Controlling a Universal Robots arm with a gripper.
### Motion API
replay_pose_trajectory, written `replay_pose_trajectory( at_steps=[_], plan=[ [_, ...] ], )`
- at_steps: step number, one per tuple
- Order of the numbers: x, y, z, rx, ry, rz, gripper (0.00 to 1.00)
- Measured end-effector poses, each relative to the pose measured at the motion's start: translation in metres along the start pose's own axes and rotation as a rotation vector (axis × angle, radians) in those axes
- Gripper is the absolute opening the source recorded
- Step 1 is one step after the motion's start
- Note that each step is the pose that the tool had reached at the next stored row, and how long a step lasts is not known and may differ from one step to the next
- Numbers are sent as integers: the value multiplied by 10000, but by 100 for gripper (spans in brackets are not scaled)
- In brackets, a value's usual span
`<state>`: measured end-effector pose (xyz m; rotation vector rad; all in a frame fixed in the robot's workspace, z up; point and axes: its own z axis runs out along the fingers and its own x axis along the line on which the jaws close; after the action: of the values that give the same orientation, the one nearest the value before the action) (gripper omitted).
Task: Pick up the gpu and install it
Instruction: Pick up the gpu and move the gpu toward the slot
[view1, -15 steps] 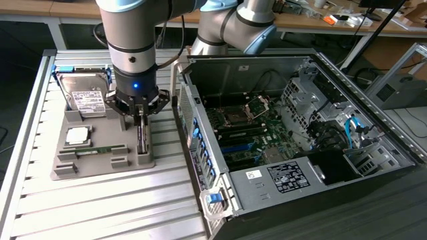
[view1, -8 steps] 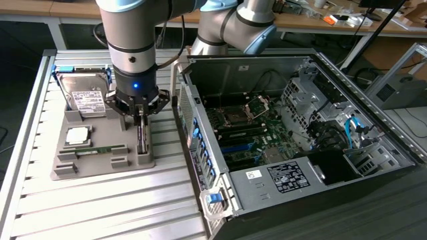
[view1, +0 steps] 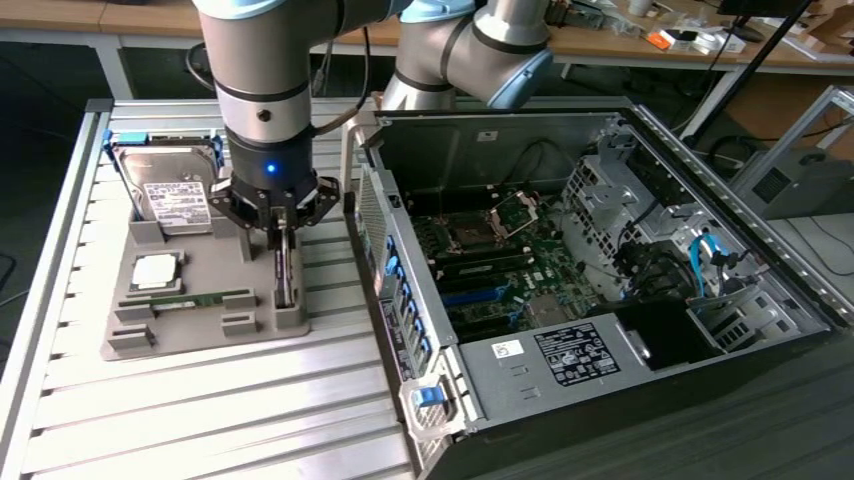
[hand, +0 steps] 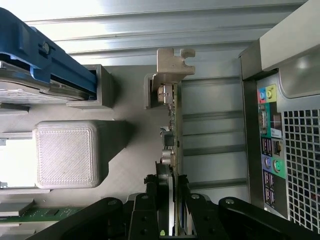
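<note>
Gripper clamped on 1 gpu, upright in tray; 1 hdd nearby.

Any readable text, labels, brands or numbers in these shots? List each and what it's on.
Nothing reads as words or numbers.
On the hard drive, a white label: print too small to read.
In the computer case, the large label: print too small to read.
Next to it, the small white sticker: too small to read.
On the gpu: no legible marking.
</note>
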<state>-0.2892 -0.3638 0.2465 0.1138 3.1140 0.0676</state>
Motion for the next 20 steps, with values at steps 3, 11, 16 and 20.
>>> replay_pose_trajectory(
  at_steps=[3, 11, 16, 20],
  plan=[
    [0, 0, -8, 0, 0, 0, 27],
    [-1, 2, -44, 0, 0, 0, 27],
    [-2, 3, -64, -1, -1, 0, 27],
    [-2, 4, -84, 0, 0, 0, 27]
  ],
)
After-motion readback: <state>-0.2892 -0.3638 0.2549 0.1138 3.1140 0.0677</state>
